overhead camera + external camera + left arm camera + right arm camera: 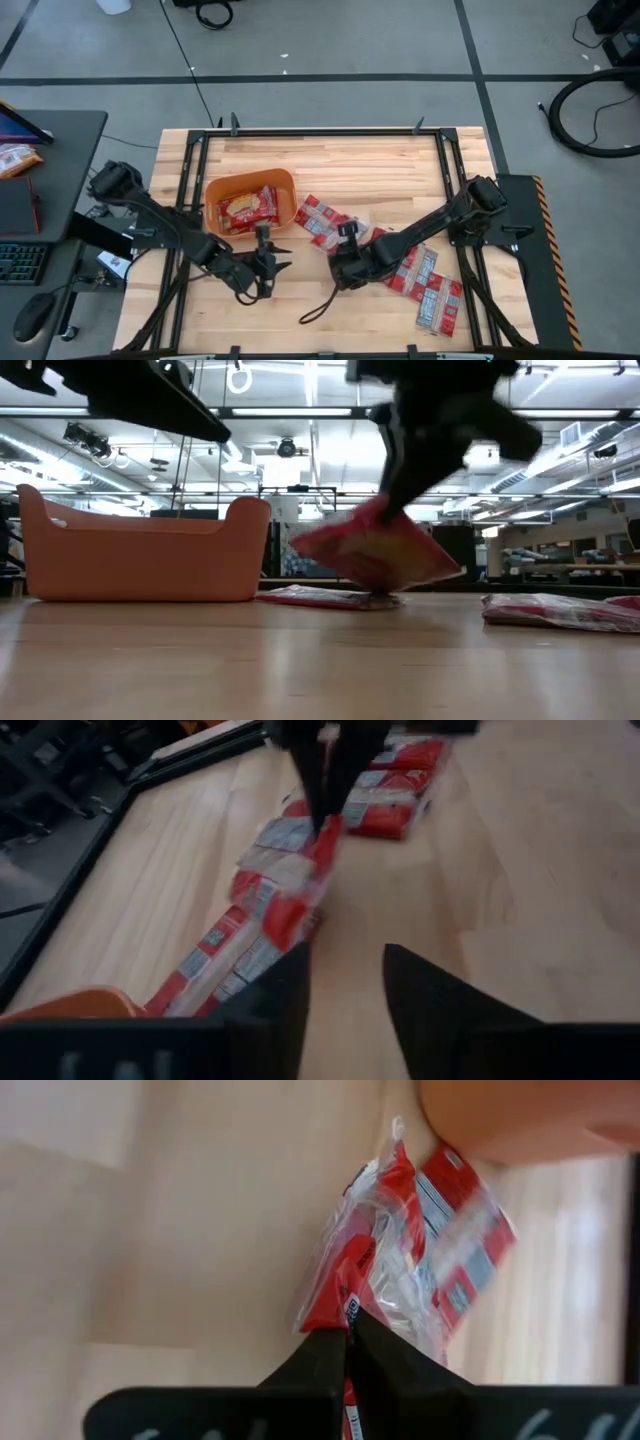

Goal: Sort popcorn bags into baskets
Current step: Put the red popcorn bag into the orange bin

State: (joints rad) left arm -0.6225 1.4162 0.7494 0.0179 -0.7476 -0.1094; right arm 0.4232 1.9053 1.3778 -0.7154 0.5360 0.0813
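Observation:
An orange basket (250,205) (140,550) stands left of the table's middle with a popcorn bag (248,208) lying inside. Several red-and-white popcorn bags (425,285) (560,610) lie flat in a row from the basket toward the table's near right. My right gripper (345,1342) (398,495) is shut on one bag (375,555) (290,880) near the table's middle. My left gripper (345,1005) (275,268) stands open just left of it, above the bare wood, with nothing between its fingers. My right gripper pinches the bag's red edge (345,1305) between its two fingertips, coming slanting down from the table's right. The bag hangs tilted below the fingers (395,480). Whether its lower edge (385,590) still touches the bags lying under it, I cannot tell.
A dark cord loop (318,305) hangs from my right gripper, above the wood. A black metal frame (190,160) runs round the tabletop. Bare wood (360,165) lies beyond the basket toward the far edge.

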